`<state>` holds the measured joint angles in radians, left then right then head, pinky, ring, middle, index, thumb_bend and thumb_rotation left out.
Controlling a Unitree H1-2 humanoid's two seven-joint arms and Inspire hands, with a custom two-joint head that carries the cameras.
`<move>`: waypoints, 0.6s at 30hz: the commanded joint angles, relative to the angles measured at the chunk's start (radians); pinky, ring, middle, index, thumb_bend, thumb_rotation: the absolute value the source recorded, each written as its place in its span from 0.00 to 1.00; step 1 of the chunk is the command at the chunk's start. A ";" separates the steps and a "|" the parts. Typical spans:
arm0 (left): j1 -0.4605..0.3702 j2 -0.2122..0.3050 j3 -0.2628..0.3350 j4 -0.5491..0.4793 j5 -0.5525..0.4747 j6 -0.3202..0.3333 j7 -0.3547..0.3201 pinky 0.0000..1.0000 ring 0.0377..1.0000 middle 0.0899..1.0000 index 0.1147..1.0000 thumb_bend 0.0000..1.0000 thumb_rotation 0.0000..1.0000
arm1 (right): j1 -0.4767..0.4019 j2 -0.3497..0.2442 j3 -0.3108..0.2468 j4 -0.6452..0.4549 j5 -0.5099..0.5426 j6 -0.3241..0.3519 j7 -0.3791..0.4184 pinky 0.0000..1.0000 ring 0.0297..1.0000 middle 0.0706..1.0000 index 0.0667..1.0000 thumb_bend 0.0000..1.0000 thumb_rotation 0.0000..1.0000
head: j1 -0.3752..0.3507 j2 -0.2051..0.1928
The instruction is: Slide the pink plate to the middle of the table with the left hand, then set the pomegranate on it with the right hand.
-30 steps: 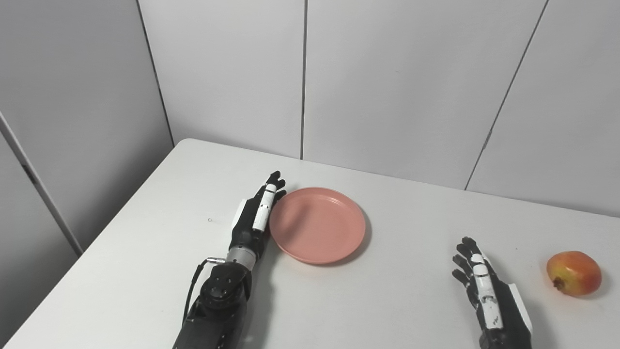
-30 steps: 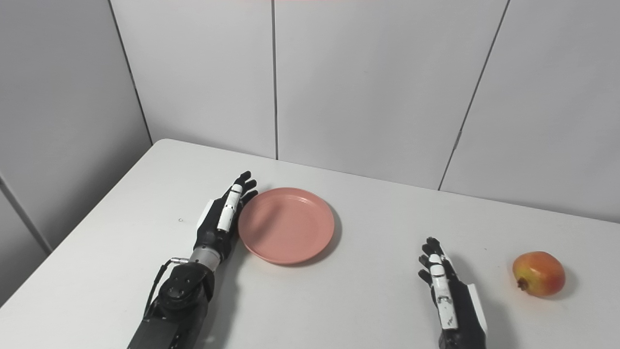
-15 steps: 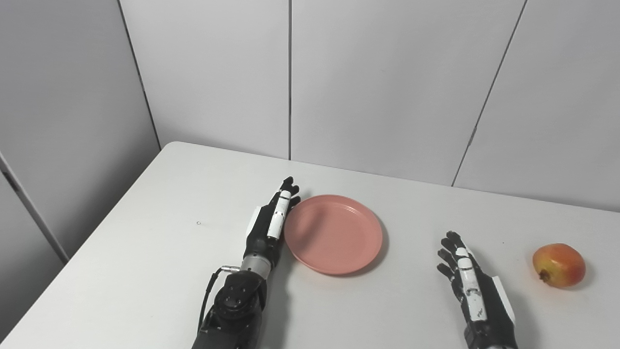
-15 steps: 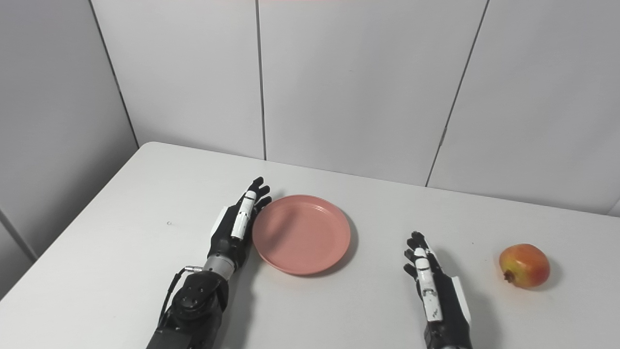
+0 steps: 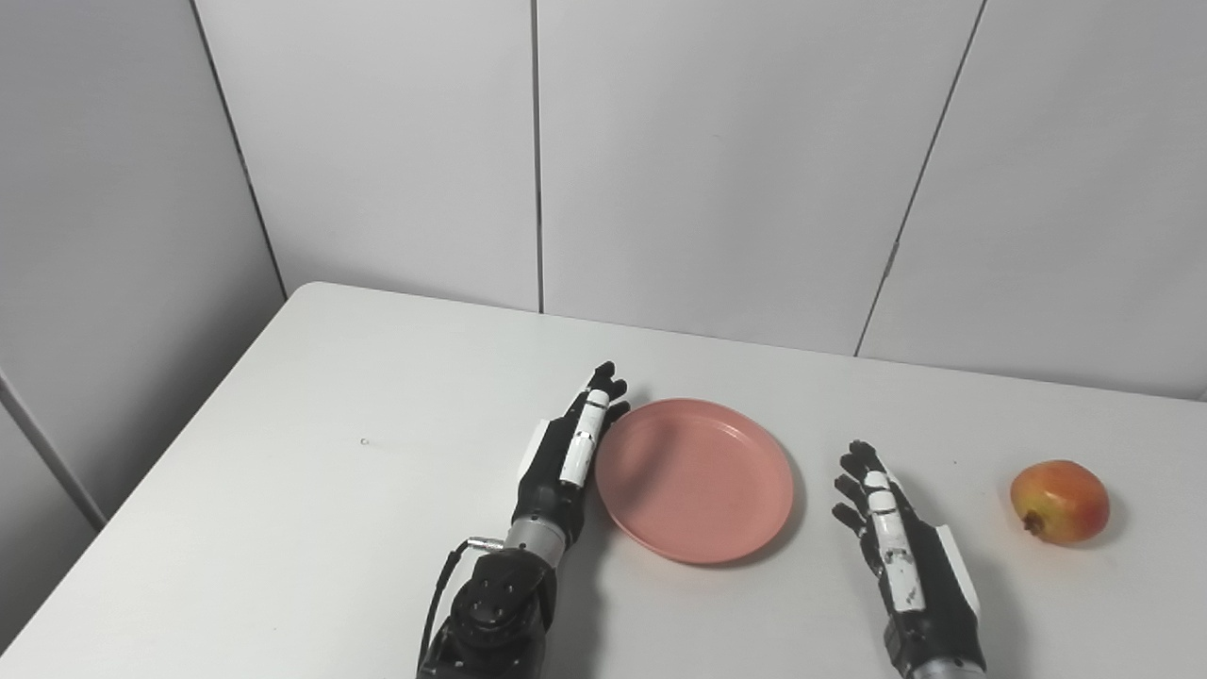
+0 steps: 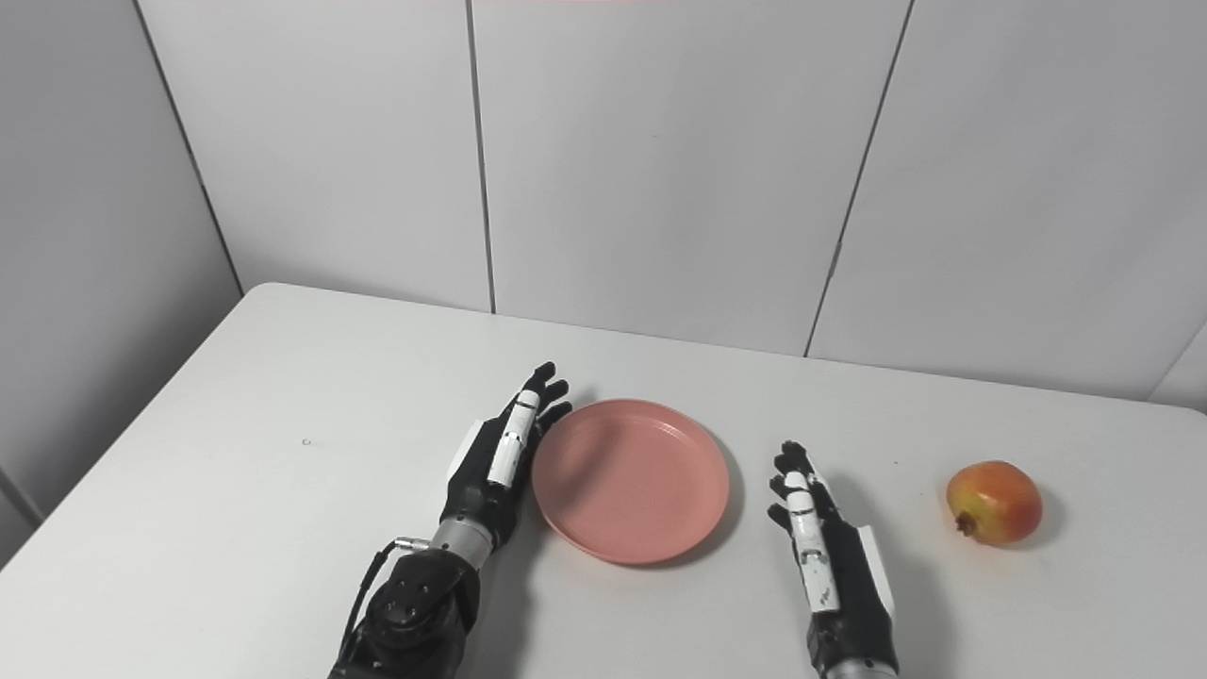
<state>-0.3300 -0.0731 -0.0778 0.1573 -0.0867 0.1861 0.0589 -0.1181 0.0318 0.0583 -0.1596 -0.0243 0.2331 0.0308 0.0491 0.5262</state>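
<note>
While the left eye view is considered first, the pink plate (image 5: 695, 479) is seen lying flat on the white tabletop (image 5: 283, 453), with the left hand (image 5: 564, 460) laid edge-on along its left rim, fingers (image 5: 583, 436) stretched out straight and grasping nothing. Contact with the rim appears to be made, though a thin gap cannot be ruled out. The right hand (image 5: 901, 542) is rested just beside the plate's right side, its fingers extended and apart, nothing held. The pomegranate (image 5: 1059, 502) is found well apart from the plate, near the right side of the tabletop.

When the right eye view is taken, the same layout is shown: the plate (image 6: 630, 479) sits between the left hand (image 6: 495, 464) and the right hand (image 6: 820, 556), and the pomegranate (image 6: 994, 502) lies beyond the right hand, untouched.

The sliding step is judged to be under way or nearly finished. If the push is carried on, the plate could be driven into the waiting right hand. Since only an open palm edge bears on the rim, the plate could also be spun or skidded off line. The round pomegranate could be rolled away by a glancing reach.

No brand, label or readable writing is seen in either view
</note>
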 commanded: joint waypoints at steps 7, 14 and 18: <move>0.008 -0.026 -0.011 -0.027 -0.018 0.026 -0.050 0.93 0.92 0.94 0.92 0.44 1.00 | -0.034 0.005 -0.005 -0.049 -0.013 0.010 -0.014 0.89 0.91 0.91 0.91 0.24 1.00 | -0.024 0.006; 0.025 -0.012 0.006 -0.057 -0.037 0.038 -0.069 0.94 0.93 0.95 0.93 0.42 1.00 | -0.041 -0.002 0.024 -0.090 -0.164 -0.014 -0.075 0.86 0.88 0.89 0.88 0.25 1.00 | -0.070 0.011; 0.037 -0.001 0.019 -0.079 -0.047 0.047 -0.083 0.94 0.94 0.95 0.94 0.42 1.00 | -0.048 -0.013 0.031 -0.142 -0.217 -0.009 -0.077 0.84 0.88 0.88 0.88 0.27 1.00 | -0.127 0.016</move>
<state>-0.2973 -0.0777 -0.0607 0.1007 -0.1283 0.2214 -0.0077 -0.1282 0.0271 0.0868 -0.2497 -0.2198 0.2499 -0.0362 -0.0567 0.5400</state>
